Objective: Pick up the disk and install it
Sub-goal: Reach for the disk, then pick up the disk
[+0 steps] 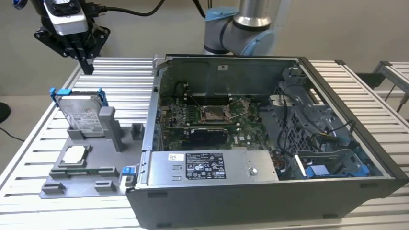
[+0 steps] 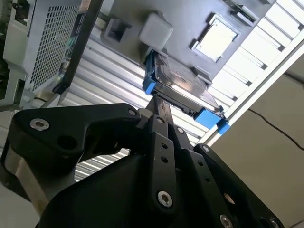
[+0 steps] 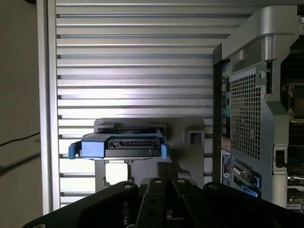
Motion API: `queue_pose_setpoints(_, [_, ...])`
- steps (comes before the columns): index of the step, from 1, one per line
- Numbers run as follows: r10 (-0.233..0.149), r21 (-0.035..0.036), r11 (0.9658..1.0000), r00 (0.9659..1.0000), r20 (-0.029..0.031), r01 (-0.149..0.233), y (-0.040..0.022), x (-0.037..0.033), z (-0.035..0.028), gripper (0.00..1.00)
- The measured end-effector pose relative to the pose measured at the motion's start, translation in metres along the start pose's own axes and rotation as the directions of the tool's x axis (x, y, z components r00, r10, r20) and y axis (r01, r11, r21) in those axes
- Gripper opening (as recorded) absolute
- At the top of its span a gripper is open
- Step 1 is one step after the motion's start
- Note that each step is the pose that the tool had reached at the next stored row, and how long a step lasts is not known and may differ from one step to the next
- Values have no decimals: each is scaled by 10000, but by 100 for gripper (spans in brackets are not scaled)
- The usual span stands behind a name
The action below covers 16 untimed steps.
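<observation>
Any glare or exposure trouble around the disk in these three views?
Exterior view: even light, the disk shows without glare, while the inside of the computer case is shadowed. Second wrist view: the small square chip is blown out white, and the disk's top carries a sheen. First wrist view: a bright glare band crosses the table slats, and the hand is dark in the foreground.

Robotics lab bench: slatted aluminium table (image 1: 121, 72), opened computer case (image 1: 255, 201), grey parts fixture (image 1: 83, 179), robot arm base (image 1: 246, 28) behind.
</observation>
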State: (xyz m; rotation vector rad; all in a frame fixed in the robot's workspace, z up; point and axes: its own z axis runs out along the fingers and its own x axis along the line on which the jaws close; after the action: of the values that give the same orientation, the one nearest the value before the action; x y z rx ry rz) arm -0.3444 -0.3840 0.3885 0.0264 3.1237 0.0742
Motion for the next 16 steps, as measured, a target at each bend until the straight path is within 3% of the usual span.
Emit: queue_pose_setpoints(16, [-34,-1,10000,10000,-1,34,14,336,6,0])
